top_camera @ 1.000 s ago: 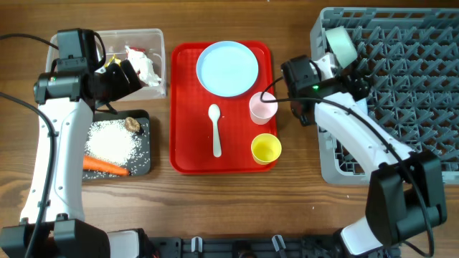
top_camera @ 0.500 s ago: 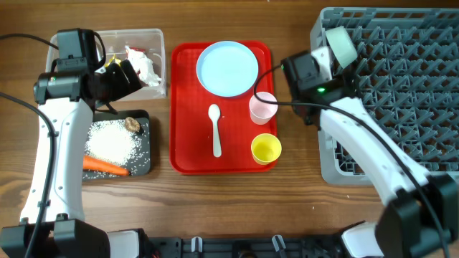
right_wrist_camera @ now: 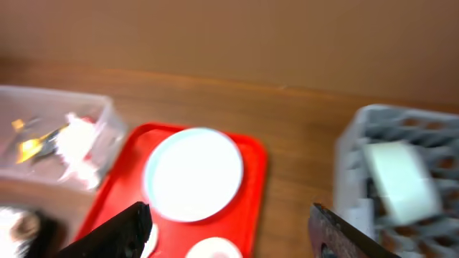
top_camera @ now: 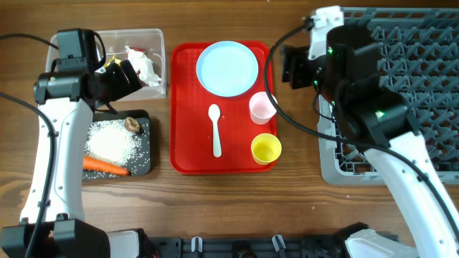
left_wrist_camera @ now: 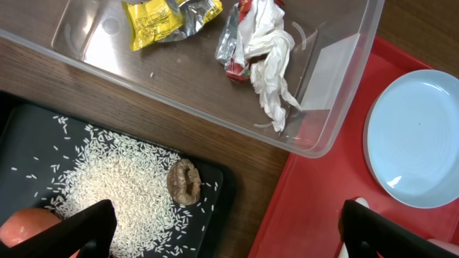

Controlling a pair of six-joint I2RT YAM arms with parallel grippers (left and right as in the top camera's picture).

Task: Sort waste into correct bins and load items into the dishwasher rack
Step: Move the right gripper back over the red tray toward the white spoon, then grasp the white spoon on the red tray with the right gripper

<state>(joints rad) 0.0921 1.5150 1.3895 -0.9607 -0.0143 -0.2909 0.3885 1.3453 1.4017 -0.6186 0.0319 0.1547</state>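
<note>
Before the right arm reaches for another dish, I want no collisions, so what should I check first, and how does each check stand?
1. Right end effector open and empty: ok.
2. Left end effector open, holding nothing: ok.
3. Plate lies on the red tray with nothing stacked on it: ok.
4. Pink cup and yellow cup upright, apart from the spoon: ok.
5. Bowl seated properly in the dishwasher rack: cannot tell, blurred in the wrist view and not visible overhead.
6. Free pegs left in the rack: ok.
</note>
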